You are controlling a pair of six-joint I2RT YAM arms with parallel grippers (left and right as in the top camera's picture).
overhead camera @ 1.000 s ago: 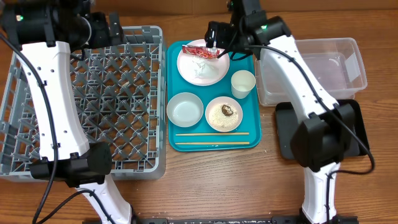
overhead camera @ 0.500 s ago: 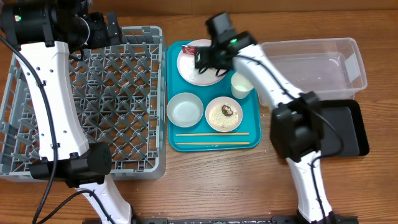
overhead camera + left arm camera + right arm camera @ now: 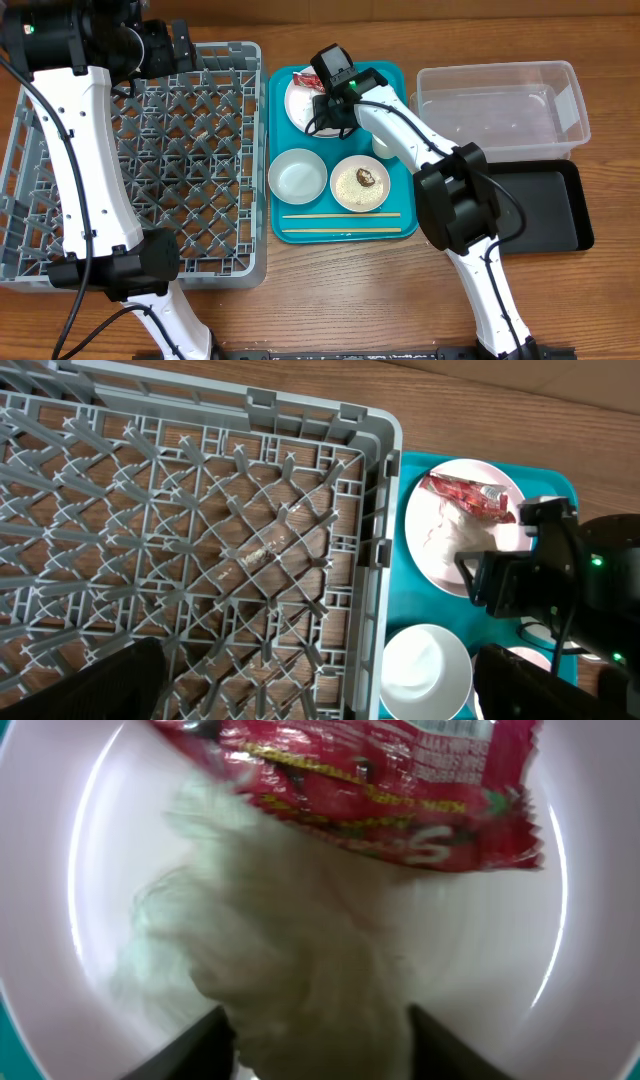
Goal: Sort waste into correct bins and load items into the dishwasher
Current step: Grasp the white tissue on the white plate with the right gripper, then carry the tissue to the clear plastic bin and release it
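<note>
While the right end effector (image 3: 320,1042) is closing, about half open, astride the crumpled tissue (image 3: 290,970) at the middle of the pink plate (image 3: 562,955), the red wrapper (image 3: 400,800) overlaps the tissue's far edge, so closing could snag both. The fingertips are cut off and contact is unclear. The left end effector (image 3: 320,685) hangs open, well left of the plate.

The large square grey plastic dish rack (image 3: 255,150) stands left of the teal plastic serving tray (image 3: 275,225), the clear plastic rectangular tub (image 3: 570,100) right of it with the shallow black rectangular tray (image 3: 540,205) in front, and on the serving tray's rear large pale pink plate (image 3: 435,545) lie the red shiny snack wrapper (image 3: 465,495) and crumpled white tissue (image 3: 290,960).
</note>
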